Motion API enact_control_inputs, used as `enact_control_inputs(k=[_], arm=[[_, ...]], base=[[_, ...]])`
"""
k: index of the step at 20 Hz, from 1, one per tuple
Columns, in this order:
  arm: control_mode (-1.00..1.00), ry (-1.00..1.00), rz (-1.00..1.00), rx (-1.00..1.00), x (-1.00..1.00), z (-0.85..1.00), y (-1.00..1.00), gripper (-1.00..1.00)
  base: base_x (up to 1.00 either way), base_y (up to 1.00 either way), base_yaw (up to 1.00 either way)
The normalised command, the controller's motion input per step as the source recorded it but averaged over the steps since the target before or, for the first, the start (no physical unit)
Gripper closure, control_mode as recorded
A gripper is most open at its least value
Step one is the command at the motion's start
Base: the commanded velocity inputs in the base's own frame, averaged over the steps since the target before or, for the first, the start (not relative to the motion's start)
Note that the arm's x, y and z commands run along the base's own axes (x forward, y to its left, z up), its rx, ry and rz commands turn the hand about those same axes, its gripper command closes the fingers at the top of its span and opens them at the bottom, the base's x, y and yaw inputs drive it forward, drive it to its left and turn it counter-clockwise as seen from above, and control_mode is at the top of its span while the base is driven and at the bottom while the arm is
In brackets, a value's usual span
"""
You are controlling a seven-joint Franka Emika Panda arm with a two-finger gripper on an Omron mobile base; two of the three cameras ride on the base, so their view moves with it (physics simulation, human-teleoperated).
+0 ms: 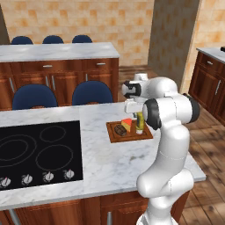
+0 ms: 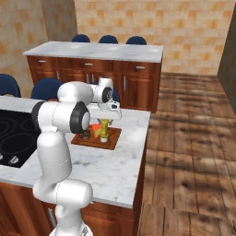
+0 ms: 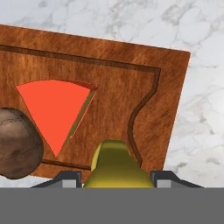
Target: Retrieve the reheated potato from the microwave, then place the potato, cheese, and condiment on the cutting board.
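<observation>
Holding condiment [image 3: 117, 165] upright between gripper [image 3: 117, 180] fingers at bottom centre, directly over cutting board [image 3: 166, 87]; cheese [image 3: 54, 111], potato [image 3: 17, 143] lower left.

Grained wooden cutting board [image 3: 166, 87] on a polished marble counter [image 1: 110, 162]; rough-skinned potato [image 3: 17, 142].

Potato [image 1: 120, 130], cheese [image 1: 127, 124], condiment [image 1: 139, 123] on cutting board [image 1: 130, 137].

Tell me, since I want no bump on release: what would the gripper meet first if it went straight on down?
The gripper holds the condiment, so that bottle would likely press onto the cutting board first; whether it already rests there is unclear.
</observation>
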Motion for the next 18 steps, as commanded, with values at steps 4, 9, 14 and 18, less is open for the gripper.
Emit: enact_control_inputs(k=[4,9,14,18], arm=[[-1.00,0.00,-0.07,0.00,-0.03,-0.12,0.00,1.00],[-1.00,0.00,-0.08,0.00,-0.16,-0.16,0.00,1.00],[-1.00,0.00,-0.09,-0.02,-0.20,-0.28,0.02,1.00],[-1.00,0.00,-0.09,-0.07,-0.14,-0.32,0.07,1.00]], base=[[0.00,0.00,0.00],[0.00,0.00,0.00],[0.00,0.00,0.00],[0.00,0.00,0.00]])
